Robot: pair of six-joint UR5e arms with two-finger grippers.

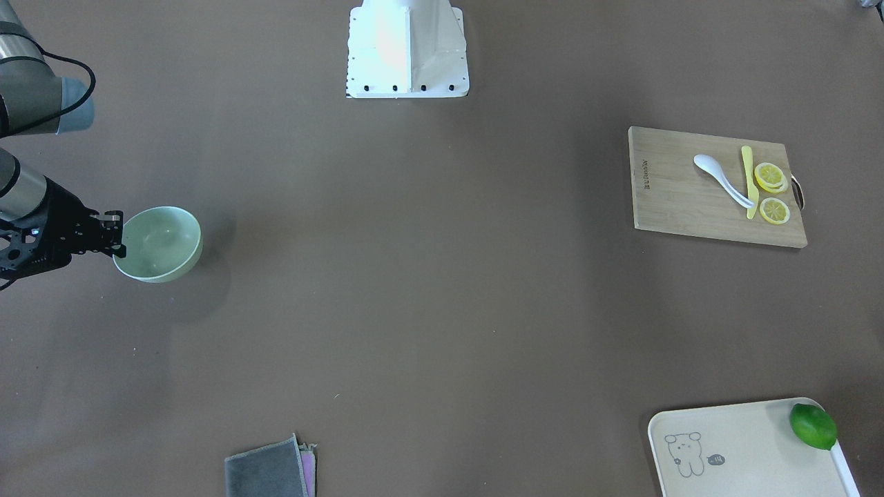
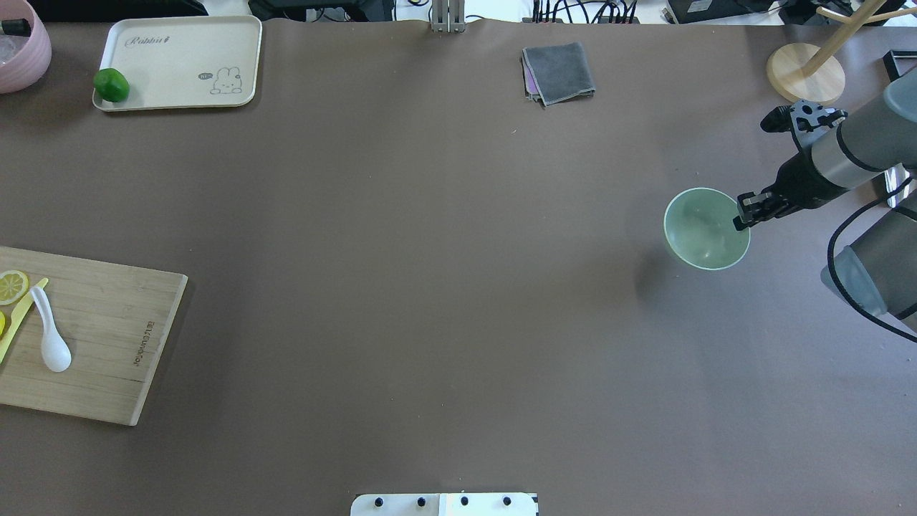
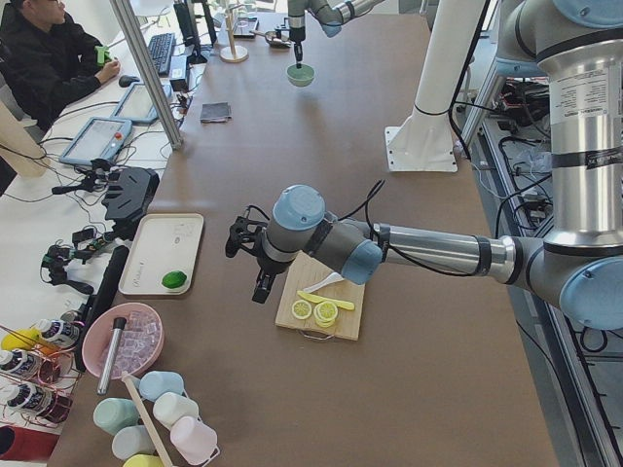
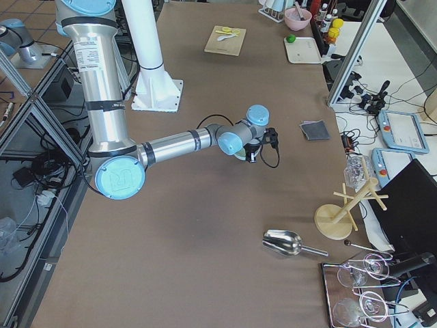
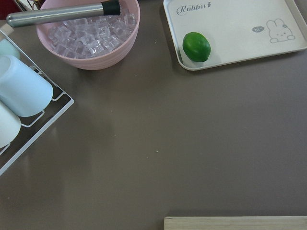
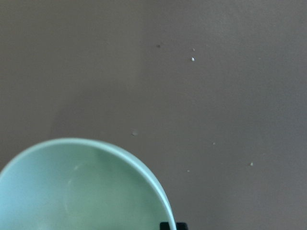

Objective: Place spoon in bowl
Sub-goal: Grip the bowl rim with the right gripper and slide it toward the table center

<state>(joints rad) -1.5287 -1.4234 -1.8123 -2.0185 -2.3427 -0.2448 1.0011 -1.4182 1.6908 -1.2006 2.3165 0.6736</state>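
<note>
The small glossy white plastic soup spoon (image 1: 722,181) lies on the wooden cutting board (image 1: 666,207) at the robot's left, its handle end touching a slim yellow knife-like utensil (image 1: 747,169). It is well apart from the round pale mint-green bowl (image 1: 162,241), whose rim the right gripper (image 1: 116,238) pinches. The spoon is probably light, stiff and slippery, so mid-handle, clear of the utensil, looks the best hold. The left gripper (image 3: 259,287) stands wide open.
</note>
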